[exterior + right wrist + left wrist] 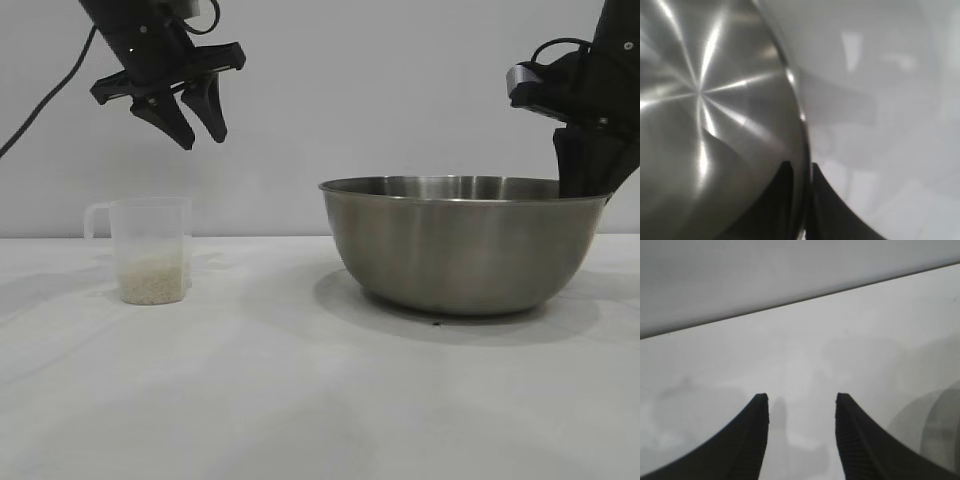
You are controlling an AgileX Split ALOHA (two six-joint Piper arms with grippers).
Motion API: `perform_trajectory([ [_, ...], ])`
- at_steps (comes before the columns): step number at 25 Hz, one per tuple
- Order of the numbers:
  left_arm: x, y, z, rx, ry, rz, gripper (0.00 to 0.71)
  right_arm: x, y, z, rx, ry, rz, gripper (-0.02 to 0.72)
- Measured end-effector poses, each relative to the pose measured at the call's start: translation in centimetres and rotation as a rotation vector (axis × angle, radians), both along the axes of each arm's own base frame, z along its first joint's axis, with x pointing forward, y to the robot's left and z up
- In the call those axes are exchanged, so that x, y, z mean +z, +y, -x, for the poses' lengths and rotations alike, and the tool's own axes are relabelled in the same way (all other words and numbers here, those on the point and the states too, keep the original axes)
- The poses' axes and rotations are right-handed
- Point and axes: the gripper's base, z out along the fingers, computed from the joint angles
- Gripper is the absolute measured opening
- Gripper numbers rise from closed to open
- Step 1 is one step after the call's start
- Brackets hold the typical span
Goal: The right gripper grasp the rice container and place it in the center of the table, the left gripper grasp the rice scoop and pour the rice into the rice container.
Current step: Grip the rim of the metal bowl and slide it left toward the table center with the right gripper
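Your right gripper (pixel 802 200) pinches the rice container (pixel 460 250) by its thin rim at three o'clock; smooth steel looks slippery, so drag gently; left gripper (pixel 195 120) hangs open above the rice scoop (pixel 150 250).

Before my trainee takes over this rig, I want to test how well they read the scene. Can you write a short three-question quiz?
1. True or false: the right gripper is clamped on the rice container rim, one finger inside, one outside.
2. Where is the left gripper?
A. Above the rice scoop, open
B. Holding the scoop's handle
C. Inside the bowl
3. Fill in: the rice lies in the ____.

Key: 1 true; 2 A; 3 scoop.
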Motion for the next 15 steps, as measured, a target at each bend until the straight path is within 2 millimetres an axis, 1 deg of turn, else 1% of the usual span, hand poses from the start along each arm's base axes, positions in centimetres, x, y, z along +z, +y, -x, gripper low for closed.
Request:
perform_trajectory([
  [2,0.0,0.0,0.0,0.0,0.0,0.0,0.266,0.0,1.7,0.5,0.04,0.0,-0.004,0.0],
  [4,0.0,0.0,0.0,0.0,0.0,0.0,0.266,0.0,2.7,1.0,0.07,-0.001,0.0,0.0],
  [7,0.0,0.0,0.0,0.0,0.0,0.0,0.266,0.0,3.2,1.2,0.089,-0.002,0.01,0.0],
  [11,0.0,0.0,0.0,0.0,0.0,0.0,0.266,0.0,3.2,1.2,0.101,-0.004,0.008,0.209],
  [13,0.0,0.0,0.0,-0.001,0.0,-0.002,0.266,0.5,3.3,1.3,0.097,-0.012,-0.01,0.322],
  [14,0.0,0.0,0.0,-0.001,0.0,-0.002,0.266,1.0,3.3,1.3,0.096,-0.022,-0.016,0.357],
  [15,0.0,0.0,0.0,-0.001,0.0,-0.002,0.266,1.6,3.3,1.4,0.096,-0.036,-0.022,0.373],
])
